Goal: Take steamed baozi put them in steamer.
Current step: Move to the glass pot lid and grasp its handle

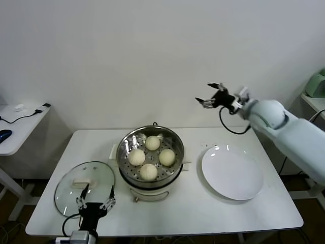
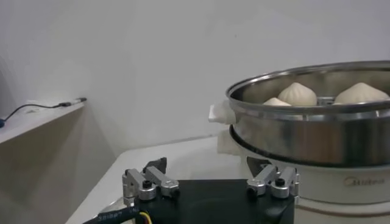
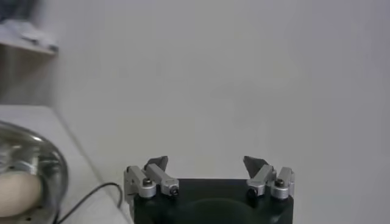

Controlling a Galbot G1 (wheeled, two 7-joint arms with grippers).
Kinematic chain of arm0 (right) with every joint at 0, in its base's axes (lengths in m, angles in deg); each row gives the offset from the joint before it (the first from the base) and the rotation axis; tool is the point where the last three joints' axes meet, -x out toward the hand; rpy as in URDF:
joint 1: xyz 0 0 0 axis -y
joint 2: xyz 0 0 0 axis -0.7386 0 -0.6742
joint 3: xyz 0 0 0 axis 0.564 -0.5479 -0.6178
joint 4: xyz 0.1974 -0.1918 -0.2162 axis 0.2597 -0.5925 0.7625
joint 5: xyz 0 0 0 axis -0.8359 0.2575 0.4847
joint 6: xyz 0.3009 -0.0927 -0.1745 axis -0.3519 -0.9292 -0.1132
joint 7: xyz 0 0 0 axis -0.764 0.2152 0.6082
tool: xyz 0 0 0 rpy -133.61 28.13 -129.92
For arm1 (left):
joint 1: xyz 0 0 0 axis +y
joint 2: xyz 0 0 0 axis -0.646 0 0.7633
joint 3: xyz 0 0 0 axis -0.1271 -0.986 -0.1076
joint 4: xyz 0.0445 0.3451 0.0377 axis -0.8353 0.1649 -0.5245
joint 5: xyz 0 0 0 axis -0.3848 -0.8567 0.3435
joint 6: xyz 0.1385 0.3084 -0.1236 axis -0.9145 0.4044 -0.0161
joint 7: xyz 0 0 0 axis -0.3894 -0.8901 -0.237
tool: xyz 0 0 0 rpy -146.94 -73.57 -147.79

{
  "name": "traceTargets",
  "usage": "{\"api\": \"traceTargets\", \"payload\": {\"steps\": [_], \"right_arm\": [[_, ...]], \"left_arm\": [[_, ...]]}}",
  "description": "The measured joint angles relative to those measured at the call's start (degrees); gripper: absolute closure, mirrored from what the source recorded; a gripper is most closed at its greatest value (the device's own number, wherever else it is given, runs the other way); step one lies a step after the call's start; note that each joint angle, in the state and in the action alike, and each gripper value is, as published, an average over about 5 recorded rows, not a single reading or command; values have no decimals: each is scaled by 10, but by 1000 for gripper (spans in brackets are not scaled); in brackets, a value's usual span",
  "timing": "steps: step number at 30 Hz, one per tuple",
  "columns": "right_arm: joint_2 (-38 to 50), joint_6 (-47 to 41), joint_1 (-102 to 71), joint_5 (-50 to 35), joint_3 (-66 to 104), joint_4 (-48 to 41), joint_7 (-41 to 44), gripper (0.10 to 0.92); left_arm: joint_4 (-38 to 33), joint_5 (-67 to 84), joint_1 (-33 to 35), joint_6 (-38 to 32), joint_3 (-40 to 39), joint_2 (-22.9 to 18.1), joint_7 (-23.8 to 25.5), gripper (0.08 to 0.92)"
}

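We judge loading complete: four steamed baozi (image 1: 148, 157) sit in the steamer (image 1: 150, 133). Right gripper (image 1: 209, 95) raised, spread, empty; left gripper (image 1: 95, 203) spread, low. Next: park.

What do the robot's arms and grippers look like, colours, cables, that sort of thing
The right arm has a smooth white rounded shell, with a black cable looping under its wrist. The right gripper is black with silvery metal finger links and dark tips. The left gripper matches it: black body, silver links, a black cable trailing behind.
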Motion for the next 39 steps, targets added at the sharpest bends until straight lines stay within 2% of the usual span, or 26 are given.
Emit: {"api": "traceTargets", "payload": {"steps": [10,19,26,39], "right_arm": [[-81,114,-371,77,337,37,-20,203],[-203,244,-611,130,456,27,-24,203],[-259,283,-710,152,488,29,-46,202],[-284,253,-738,174,490,48,-92,203]], "left_arm": [[13,-2,-17,-7,3,11,-5,177],[38,-13,-29,-33,15,25,-27,177],[70,-94,-45,-77,30,46,-63,177],[196,-422,-74,-116,59,116,-160,177]]}}
